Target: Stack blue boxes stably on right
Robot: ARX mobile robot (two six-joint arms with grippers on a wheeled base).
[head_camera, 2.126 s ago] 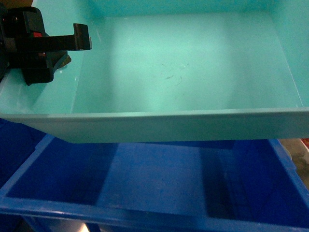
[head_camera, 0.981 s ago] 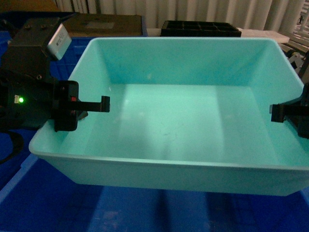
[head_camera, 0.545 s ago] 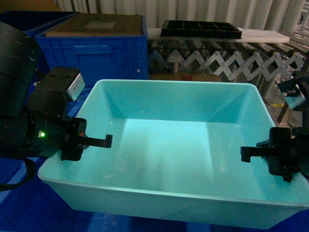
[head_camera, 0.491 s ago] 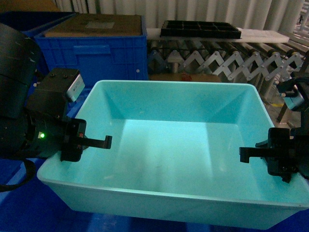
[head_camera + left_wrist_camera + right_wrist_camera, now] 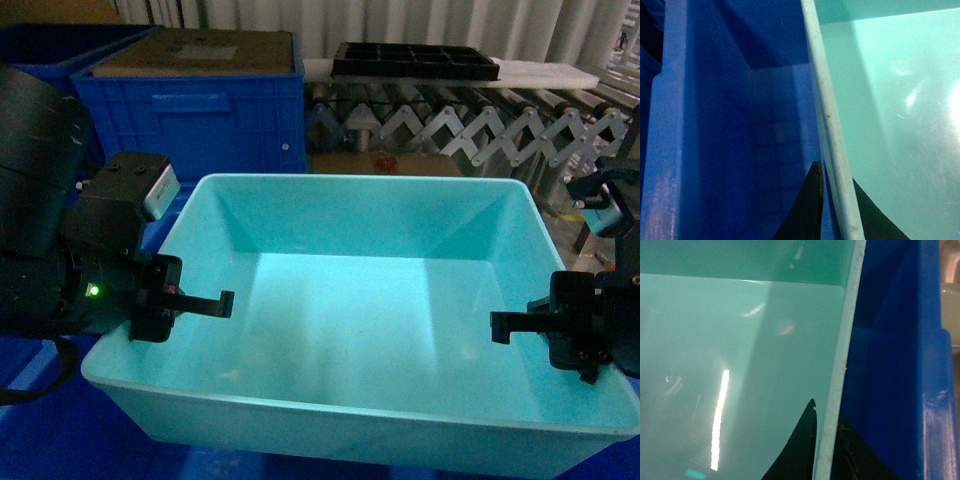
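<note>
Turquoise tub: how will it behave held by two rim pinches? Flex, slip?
The turquoise tub is empty, so probably light. Its walls look thin and its rim narrow, so it may flex between the left hand and right hand. The glossy plastic could slip in the pinches. Inside the dark-blue crate, the sloped walls should help it settle.
</note>
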